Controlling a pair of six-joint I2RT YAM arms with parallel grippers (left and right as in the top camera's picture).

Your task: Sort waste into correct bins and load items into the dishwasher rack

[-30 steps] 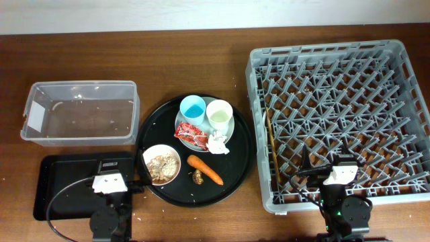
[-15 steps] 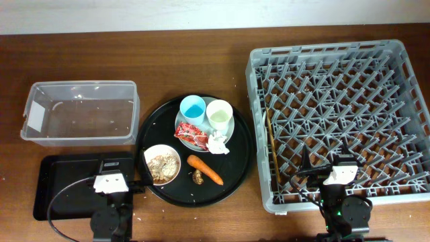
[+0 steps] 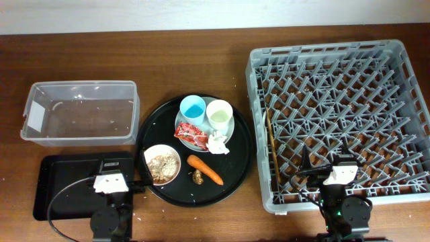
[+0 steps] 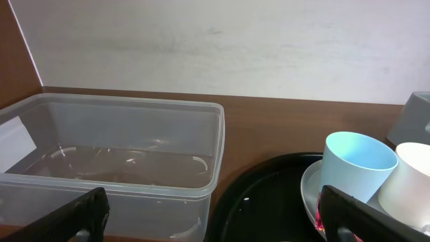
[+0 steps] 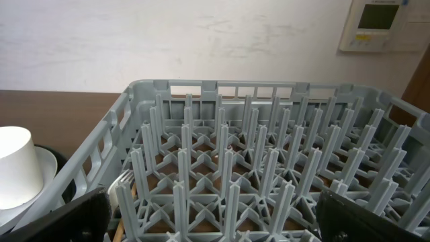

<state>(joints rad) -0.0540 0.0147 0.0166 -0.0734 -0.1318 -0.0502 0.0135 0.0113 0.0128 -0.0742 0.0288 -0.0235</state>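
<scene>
Waste first: crumpled white napkin (image 3: 217, 142) and red snack wrapper (image 3: 191, 136) lie touching at the 6 o'clock edge of the pale grey-green plate (image 3: 231, 133). Light-blue cup (image 3: 193, 107) and cream cup (image 3: 219, 114) stand upright side by side on the same plate, blue at 10, cream at 2. Plate sits at approx 12–1 o'clock on the round black tray (image 3: 161, 124). Carrot (image 3: 205, 170) is at 5 on that tray, small brown scrap (image 3: 198, 177) just beside it at 6. White bowl (image 3: 148, 156) w/ rice-like leftovers (image 3: 161, 168) is at 8.

Outward from the round tray: clear tub (image 3: 80, 84) at 10, flat black tray (image 3: 64, 178) at 8, dishwasher rack (image 3: 322, 48) at 3, w/ chopsticks (image 3: 272, 144) lying in its left part.

L gripper (image 4: 211, 215): spread wide, holding nothing, over the flat tray's right end. R gripper (image 5: 215, 215): wide too, nothing held, at the rack's 6 o'clock edge.

You'll find no diff vs 0.5 s and 1 s ago: all items and both arms are in the same spots.
</scene>
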